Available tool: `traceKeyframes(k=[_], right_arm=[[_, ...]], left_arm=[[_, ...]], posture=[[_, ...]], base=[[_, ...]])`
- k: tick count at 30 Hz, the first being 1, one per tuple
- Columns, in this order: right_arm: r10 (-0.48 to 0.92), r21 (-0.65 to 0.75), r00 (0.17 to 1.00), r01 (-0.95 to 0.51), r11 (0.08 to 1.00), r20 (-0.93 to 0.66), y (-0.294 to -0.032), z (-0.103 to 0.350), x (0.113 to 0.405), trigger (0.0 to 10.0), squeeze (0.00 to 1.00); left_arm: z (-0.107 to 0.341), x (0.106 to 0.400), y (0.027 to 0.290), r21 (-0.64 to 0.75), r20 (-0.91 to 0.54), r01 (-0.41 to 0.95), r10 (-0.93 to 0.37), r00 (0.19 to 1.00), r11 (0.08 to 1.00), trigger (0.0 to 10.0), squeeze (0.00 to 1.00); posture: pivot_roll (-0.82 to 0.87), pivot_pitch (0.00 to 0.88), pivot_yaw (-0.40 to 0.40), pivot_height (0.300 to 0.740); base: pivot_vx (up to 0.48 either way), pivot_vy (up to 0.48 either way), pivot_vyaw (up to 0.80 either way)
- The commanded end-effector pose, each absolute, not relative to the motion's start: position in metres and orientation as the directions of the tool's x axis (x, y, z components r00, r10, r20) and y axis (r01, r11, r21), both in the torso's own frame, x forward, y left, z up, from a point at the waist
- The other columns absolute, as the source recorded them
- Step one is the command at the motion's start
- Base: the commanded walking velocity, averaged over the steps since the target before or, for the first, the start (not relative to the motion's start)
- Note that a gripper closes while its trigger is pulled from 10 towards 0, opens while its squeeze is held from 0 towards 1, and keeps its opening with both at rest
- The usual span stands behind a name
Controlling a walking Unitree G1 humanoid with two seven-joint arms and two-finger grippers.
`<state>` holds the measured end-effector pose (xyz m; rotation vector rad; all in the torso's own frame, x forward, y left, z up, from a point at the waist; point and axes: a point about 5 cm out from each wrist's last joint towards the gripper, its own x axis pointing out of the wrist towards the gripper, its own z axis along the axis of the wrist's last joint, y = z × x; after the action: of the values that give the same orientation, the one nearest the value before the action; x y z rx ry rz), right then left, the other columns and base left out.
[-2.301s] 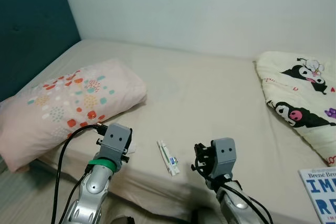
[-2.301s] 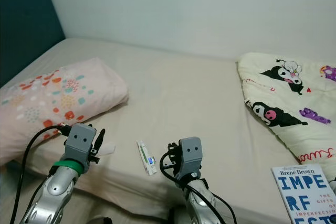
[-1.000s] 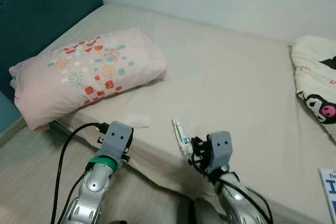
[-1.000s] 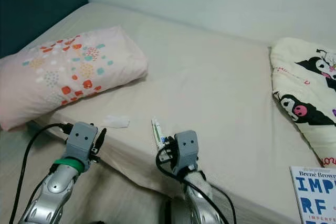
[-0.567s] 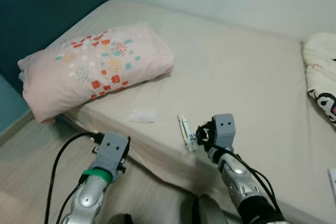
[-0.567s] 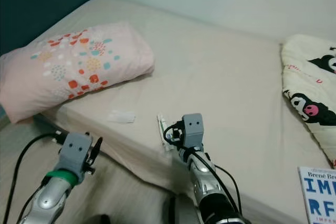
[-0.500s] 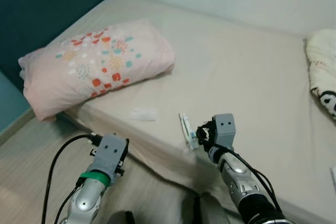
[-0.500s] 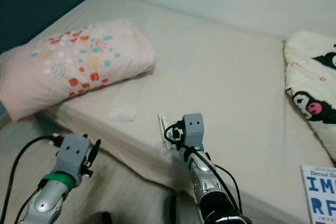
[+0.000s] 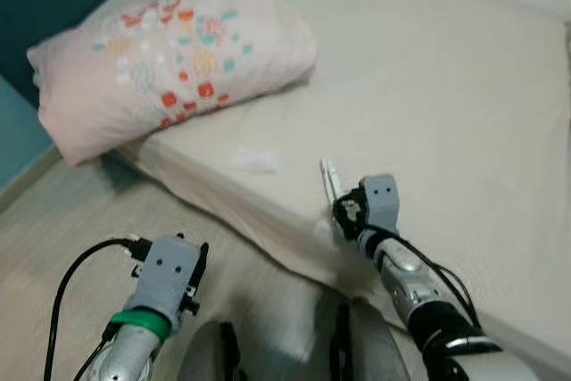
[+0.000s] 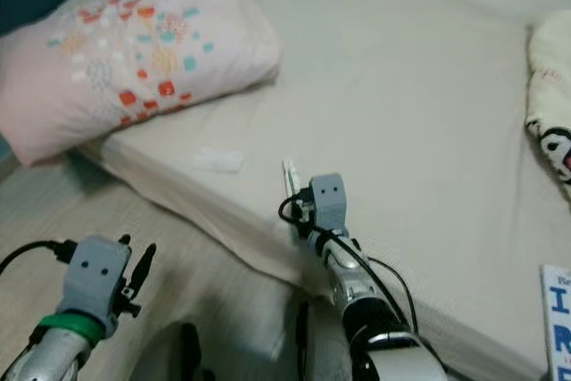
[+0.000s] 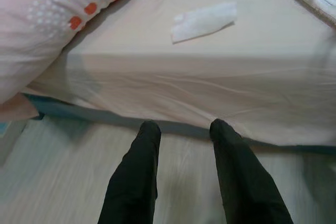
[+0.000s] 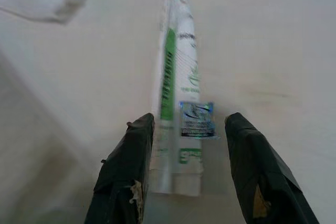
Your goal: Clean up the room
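The right gripper (image 12: 182,174), which hung short of the bed a second ago, has reached the flat white-and-green tube (image 12: 180,93) near the beige mattress (image 9: 446,113) edge, fingers spread astride it, poised to pinch, while the left gripper (image 11: 181,167) hangs open.

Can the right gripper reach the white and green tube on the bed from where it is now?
Probably yes. The right gripper is open, one finger on each side of the tube, which lies flat on the bed near the edge. Nothing lies between them; the white tissue is off to the side.
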<state>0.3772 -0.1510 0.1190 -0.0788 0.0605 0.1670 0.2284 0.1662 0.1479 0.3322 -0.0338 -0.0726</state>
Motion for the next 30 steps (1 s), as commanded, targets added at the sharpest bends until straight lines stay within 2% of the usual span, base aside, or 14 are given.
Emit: traceKeyframes(k=[1,5,6,8,9,10,16,18,20,23,27,30], right_arm=[[0.156,-0.081,0.982,-0.165,0.983,-0.108,-0.151,0.107,0.372,10.0,0.00],[0.166,-0.077,0.975,-0.179,0.981,-0.149,-0.150,0.100,0.370,10.0,0.00],[0.169,-0.073,0.972,-0.182,0.981,-0.164,-0.150,0.097,0.370,2.7,0.00],[0.170,-0.069,0.970,-0.184,0.980,-0.171,-0.151,0.096,0.370,2.7,0.00],[0.173,-0.059,0.969,-0.186,0.981,-0.176,-0.150,0.096,0.370,0.4,0.00],[0.179,-0.040,0.967,-0.189,0.981,-0.180,-0.150,0.096,0.370,0.0,0.00],[0.170,-0.053,0.965,-0.184,0.981,-0.198,-0.151,0.096,0.371,0.0,0.00],[0.162,-0.095,0.972,-0.180,0.979,-0.172,-0.154,0.104,0.375,0.0,0.00],[0.160,-0.108,0.973,-0.180,0.978,-0.164,-0.156,0.107,0.377,0.0,0.00],[0.156,-0.116,0.980,-0.170,0.979,-0.120,-0.159,0.120,0.382,0.0,0.00],[0.162,-0.126,0.983,-0.172,0.977,-0.083,-0.162,0.127,0.384,0.0,0.00],[0.169,-0.126,0.985,-0.170,0.977,-0.014,-0.165,0.138,0.386,0.0,0.00]], left_arm=[[0.145,0.222,0.168,0.329,-0.017,0.072,-0.071,0.997,0.942,10.0,0.00],[0.148,0.215,0.174,0.343,-0.024,0.061,-0.056,0.998,0.937,10.0,0.00],[0.150,0.213,0.174,0.345,-0.030,0.057,-0.050,0.998,0.937,10.0,0.00],[0.150,0.212,0.175,0.345,-0.034,0.055,-0.047,0.998,0.937,10.0,0.00],[0.151,0.211,0.175,0.345,-0.037,0.055,-0.045,0.998,0.937,10.0,0.00],[0.152,0.210,0.175,0.345,-0.043,0.054,-0.042,0.998,0.937,10.0,0.00],[0.153,0.210,0.174,0.343,-0.058,0.054,-0.036,0.998,0.938,10.0,0.00],[0.153,0.217,0.171,0.334,-0.041,0.049,-0.037,0.998,0.941,10.0,0.00],[0.153,0.221,0.169,0.330,-0.035,0.047,-0.038,0.999,0.943,10.0,0.00],[0.155,0.236,0.164,0.321,-0.002,0.045,-0.047,0.999,0.946,10.0,0.00],[0.156,0.245,0.161,0.312,0.014,0.046,-0.053,0.998,0.949,10.0,0.00],[0.156,0.258,0.154,0.302,0.035,0.052,-0.066,0.997,0.952,10.0,0.00]], posture=[[0.08,0.457,0.111,0.624],[0.11,0.481,0.117,0.624],[0.11,0.483,0.118,0.624],[0.11,0.483,0.118,0.624],[0.11,0.483,0.118,0.624],[0.11,0.483,0.118,0.624],[0.12,0.477,0.114,0.624],[0.09,0.423,0.098,0.624],[0.09,0.423,0.098,0.624],[0.06,0.353,0.084,0.624],[0.05,0.324,0.078,0.624],[0.02,0.258,0.063,0.624]], base=[[0.000,0.000,0.00],[0.000,0.000,0.00],[0.000,0.000,0.00],[0.000,0.000,0.00],[0.000,0.000,0.00],[0.000,0.000,0.00],[0.000,0.000,0.00],[0.000,0.000,0.00],[0.000,0.000,0.00],[0.000,0.000,0.00],[0.000,0.000,0.00],[0.000,0.000,0.00]])
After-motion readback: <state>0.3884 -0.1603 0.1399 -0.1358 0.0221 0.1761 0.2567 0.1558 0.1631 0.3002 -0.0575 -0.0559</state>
